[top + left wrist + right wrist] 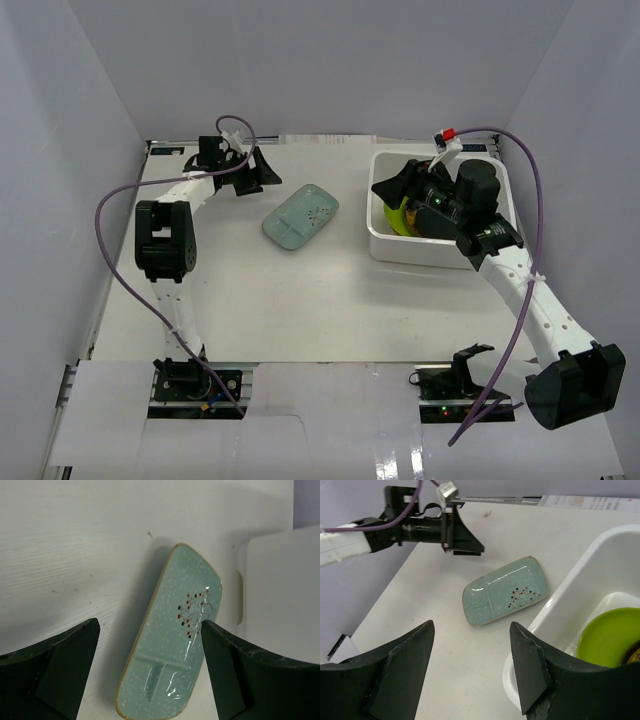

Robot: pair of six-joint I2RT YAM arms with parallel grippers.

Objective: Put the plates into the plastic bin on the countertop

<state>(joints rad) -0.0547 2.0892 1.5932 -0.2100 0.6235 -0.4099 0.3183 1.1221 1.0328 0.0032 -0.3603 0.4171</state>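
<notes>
1. One grey-green plate (300, 217) lies flat on the countertop (300, 300), near the left gripper (264, 172) but apart from its wide, empty jaws.
2. Right gripper (470, 630) hangs over the plastic bin (400, 250), jaws parted, empty.

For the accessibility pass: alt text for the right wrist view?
A pale green plate lies flat on the countertop beside a white bin holding a lime-green plate. The open right gripper frames the foreground; the left gripper is beyond the plate.
</notes>
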